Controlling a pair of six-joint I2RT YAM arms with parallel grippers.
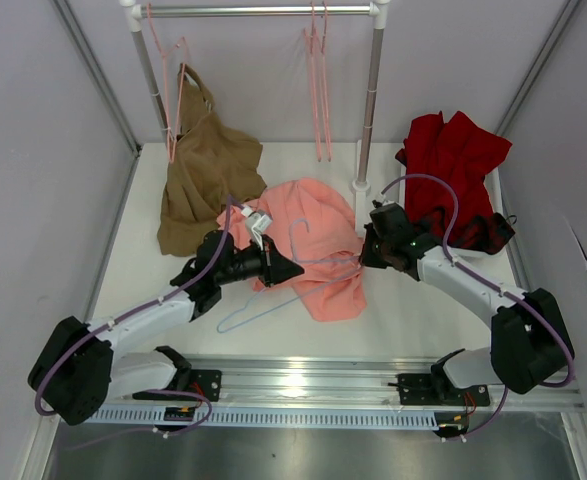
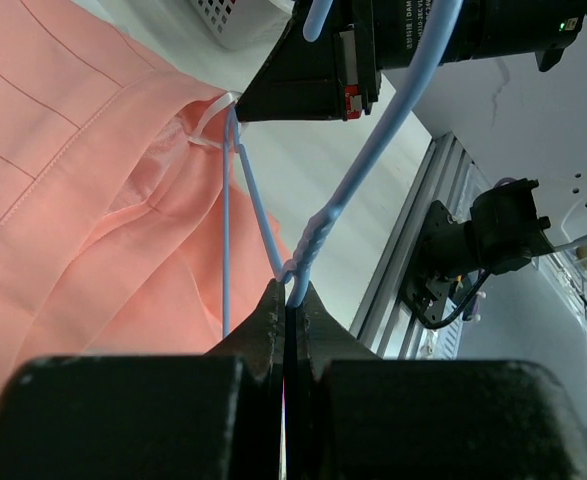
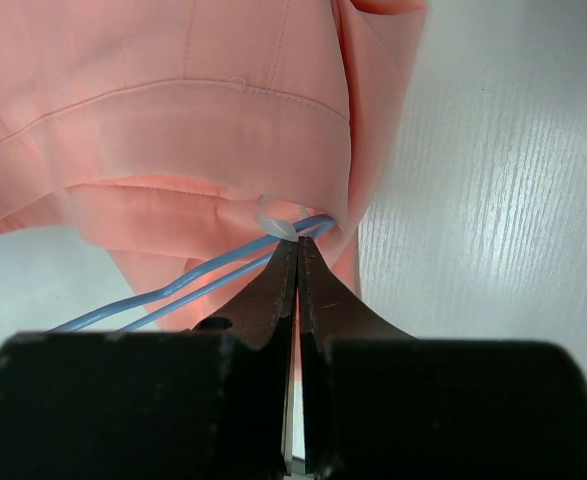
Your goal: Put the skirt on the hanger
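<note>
Heaped on the desk (image 1: 413,322) at back left, tan-brown garment (image 1: 205,185); at back right, dark red garment (image 1: 455,160). Hanging from the rail (image 1: 253,11), pink wire hangers (image 1: 320,100).

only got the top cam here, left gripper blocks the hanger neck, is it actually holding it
observer: yes, the left wrist view shows the left gripper shut on the hanger at its twisted neck.
operator: and the right one
observer: the right wrist view shows the right gripper shut on the hanger's far corner, right at the skirt edge.
operator: wire inside the skirt yet
observer: the corner meets the fabric beside a small clear loop; whether it is inside is hidden.
</note>
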